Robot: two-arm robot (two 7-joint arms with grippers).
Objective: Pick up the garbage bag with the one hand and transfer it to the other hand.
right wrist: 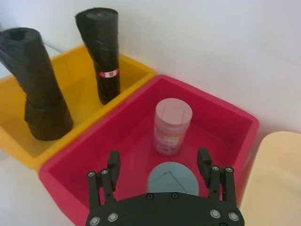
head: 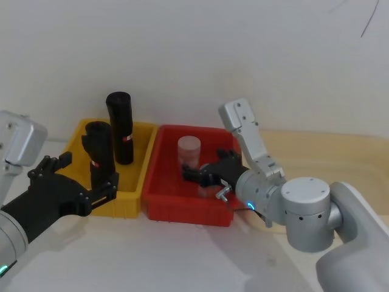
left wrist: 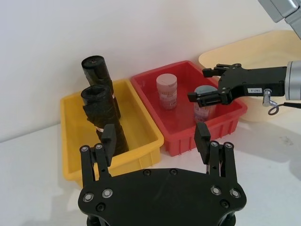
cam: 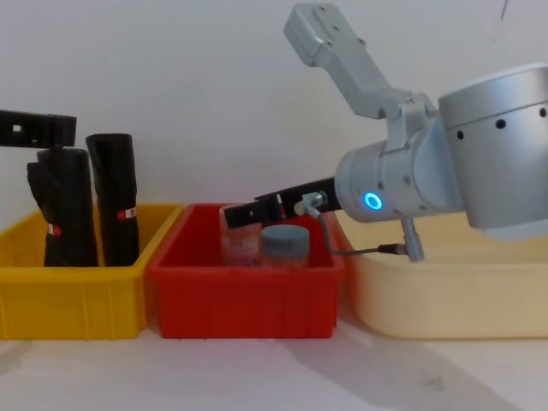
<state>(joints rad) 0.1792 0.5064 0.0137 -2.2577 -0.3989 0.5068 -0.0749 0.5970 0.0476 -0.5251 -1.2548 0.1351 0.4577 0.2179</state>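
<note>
**Open left gripper [left wrist: 156, 141] before the garbage bag [left wrist: 107, 120]**

The left gripper hangs just before the yellow bin [left wrist: 70, 141], its fingers apart. The garbage bag stands inside this bin, untouched. Farther, the right gripper [right wrist: 158, 165] is over the red bin [right wrist: 235, 122], fingers also apart.

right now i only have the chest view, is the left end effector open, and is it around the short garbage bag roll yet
observer: In the left wrist view the left end effector is open, on the robot's side of the garbage bag, not around it.
operator: is the roll centred in the gap
observer: No, it lines up with one finger, off to that side.
operator: and the right end effector
observer: Open too. The right end effector hangs over the grey-lidded jar in the red bin.
</note>
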